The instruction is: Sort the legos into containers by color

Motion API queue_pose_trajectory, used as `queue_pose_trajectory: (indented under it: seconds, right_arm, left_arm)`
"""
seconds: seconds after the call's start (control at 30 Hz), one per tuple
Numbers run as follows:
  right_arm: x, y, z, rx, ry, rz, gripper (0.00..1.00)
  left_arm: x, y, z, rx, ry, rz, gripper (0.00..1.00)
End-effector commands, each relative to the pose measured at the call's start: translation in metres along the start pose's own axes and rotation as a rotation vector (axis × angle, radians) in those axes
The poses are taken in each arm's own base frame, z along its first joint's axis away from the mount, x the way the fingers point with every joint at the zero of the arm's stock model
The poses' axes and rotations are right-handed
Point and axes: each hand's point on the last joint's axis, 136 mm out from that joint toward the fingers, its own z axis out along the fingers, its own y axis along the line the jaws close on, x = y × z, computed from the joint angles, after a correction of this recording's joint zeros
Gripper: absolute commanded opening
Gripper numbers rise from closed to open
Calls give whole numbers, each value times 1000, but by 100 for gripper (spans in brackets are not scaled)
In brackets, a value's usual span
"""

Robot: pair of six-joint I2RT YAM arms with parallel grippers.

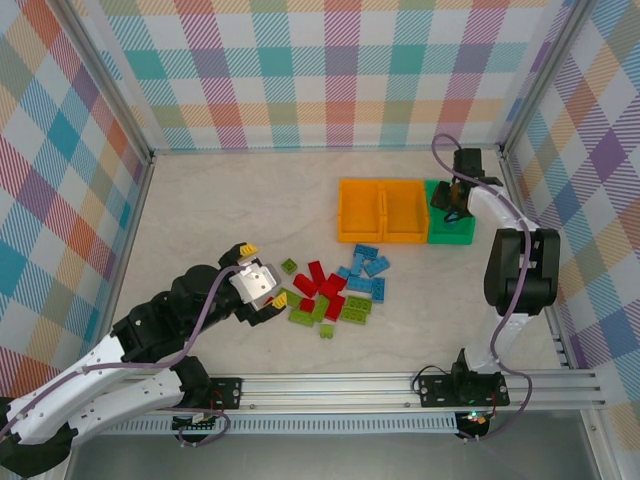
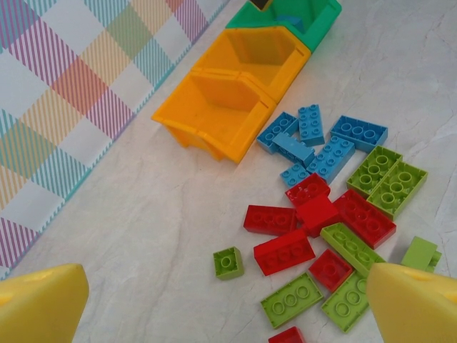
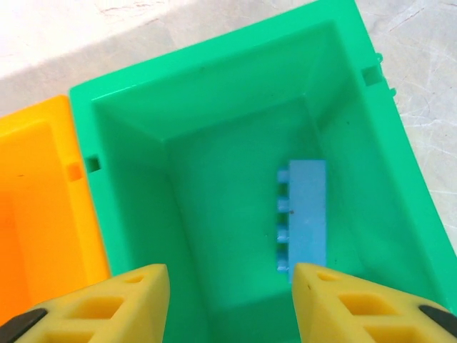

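The legos lie in a loose pile on the table: red bricks (image 1: 320, 285), light blue bricks (image 1: 366, 268) and lime green bricks (image 1: 355, 310). My left gripper (image 1: 263, 275) hovers open at the pile's left edge. In the left wrist view the left gripper (image 2: 228, 304) is spread wide, with a small green brick (image 2: 228, 262) lying just ahead of the gap. The containers stand in a row: two orange bins (image 1: 362, 235) and a green bin (image 1: 455, 236). My right gripper (image 3: 228, 300) is open above the green bin (image 3: 214, 64), and a light blue brick (image 3: 307, 214) lies on its side inside.
Checked walls close in the table on three sides; the right wall (image 1: 590, 150) is near the green bin. The orange bins (image 2: 214, 114) look empty. A metal rail (image 1: 400, 385) runs along the near edge.
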Motion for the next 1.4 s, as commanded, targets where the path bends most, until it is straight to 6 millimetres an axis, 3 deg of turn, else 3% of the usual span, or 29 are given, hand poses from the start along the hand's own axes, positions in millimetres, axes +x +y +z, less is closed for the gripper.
queue_pose_trajectory:
  seconds: [0.0, 0.13, 0.33, 0.47, 0.53, 0.6, 0.8, 0.93, 1.03, 1.13, 1.27, 1.37]
  right_arm:
    - [-22, 20, -55, -110, -89, 28, 50]
    - [5, 58, -98, -281, -94, -11, 54]
    - [90, 110, -134, -450, 46, -114, 55]
    - [157, 147, -155, -572, 188, -199, 60]
    - [182, 156, -164, -596, 256, -221, 64]
    - [201, 161, -173, -613, 301, -250, 68]
    - [224, 158, -200, -648, 340, -293, 80]
    - [230, 153, -211, -671, 326, -287, 84]
    - [231, 152, -217, -690, 315, -269, 86]
    - [234, 151, -222, -700, 312, -265, 89]
    - [240, 145, -224, -677, 318, -263, 93]
    - [244, 142, -226, -667, 319, -263, 96]
  left_arm:
    - [-3, 3, 0, -21, -10, 0, 100]
    - [1, 3, 0, -23, 7, 27, 100]
    - [17, 15, 15, -112, 112, -2, 100]
    - [15, 48, 29, -321, 149, -348, 100]
    - [33, 61, 35, -425, 207, -592, 100]
    - [54, 58, 49, -451, 285, -798, 100]
    - [112, 40, 102, -423, 459, -1239, 96]
    - [147, 25, 129, -439, 715, -1380, 88]
    - [156, 10, 151, -410, 839, -1402, 87]
    - [158, 0, 176, -364, 850, -1460, 87]
    - [167, -1, 196, -395, 880, -1483, 87]
    - [175, -2, 208, -391, 906, -1485, 82]
